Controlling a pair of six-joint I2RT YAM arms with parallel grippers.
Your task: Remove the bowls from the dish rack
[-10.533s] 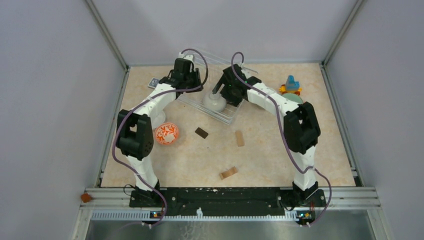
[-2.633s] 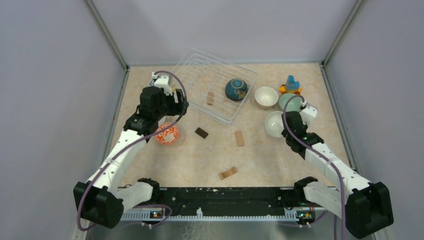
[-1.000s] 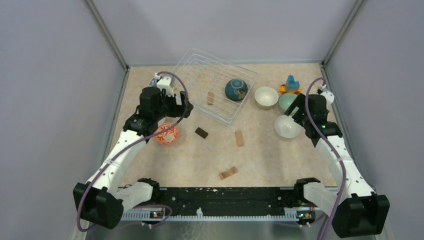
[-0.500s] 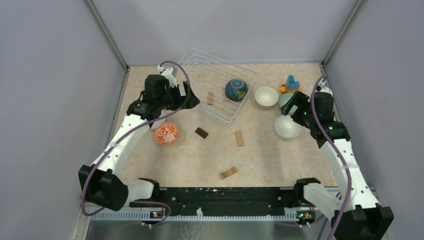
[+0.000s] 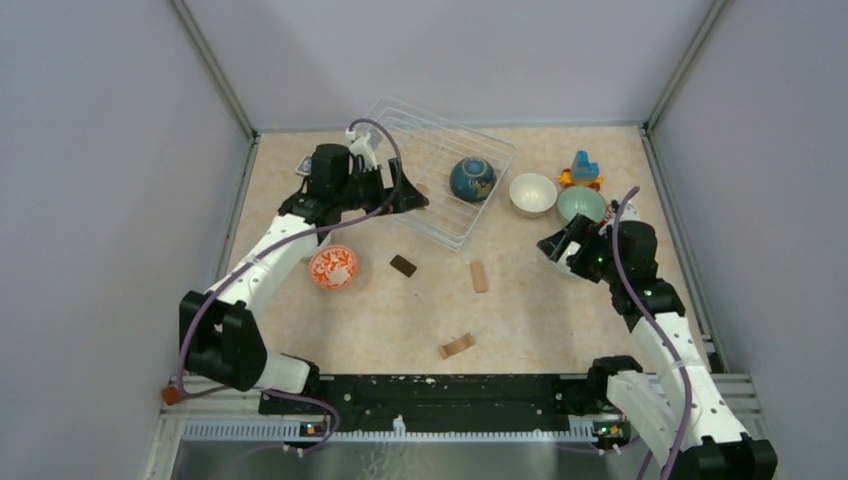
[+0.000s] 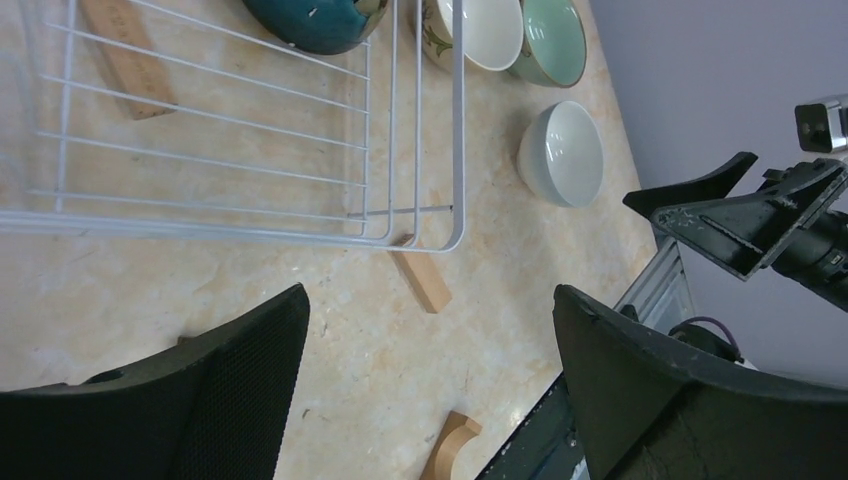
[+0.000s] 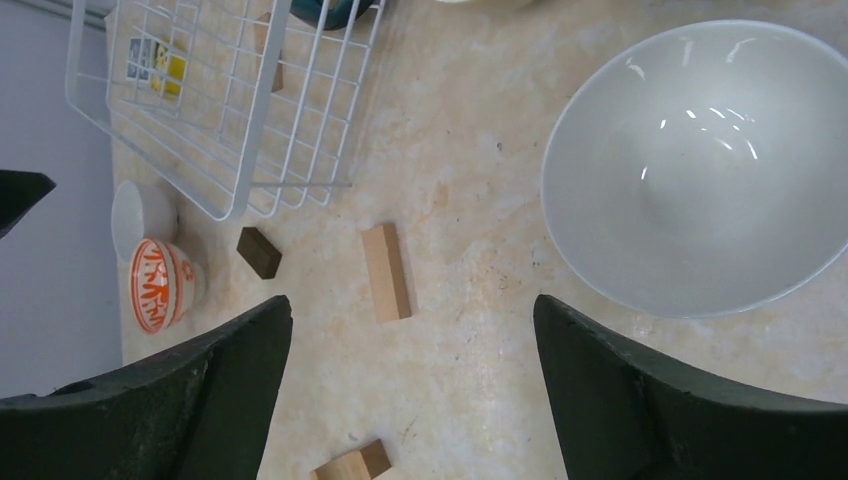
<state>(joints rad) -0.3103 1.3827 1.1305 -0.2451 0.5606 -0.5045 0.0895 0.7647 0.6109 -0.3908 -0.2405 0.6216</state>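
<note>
Though nearly emptied: dish rack [image 5: 425, 135], upper centre, one dark blue bowl [image 5: 472, 179] inside, pending. Out on worktop [image 5: 400, 320]: patterned bowl [image 5: 333, 268], lower left; beige bowl [image 5: 532, 194], green bowl [image 5: 581, 204], white bowl [image 7: 700, 170], second white bowl [image 7: 140, 215]. Left pincer [image 6: 425, 300], right pincer [image 7: 412, 300]: both apart, empty.

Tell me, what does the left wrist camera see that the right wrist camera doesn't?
Only left wrist: the mint green bowl; the beige bowl beside it shows clearly only here. Only right wrist: the orange-patterned bowl, another white bowl next to it, and a printed card. Both: the dish rack, the plain white bowl outside it, and a pale wooden block.
</note>
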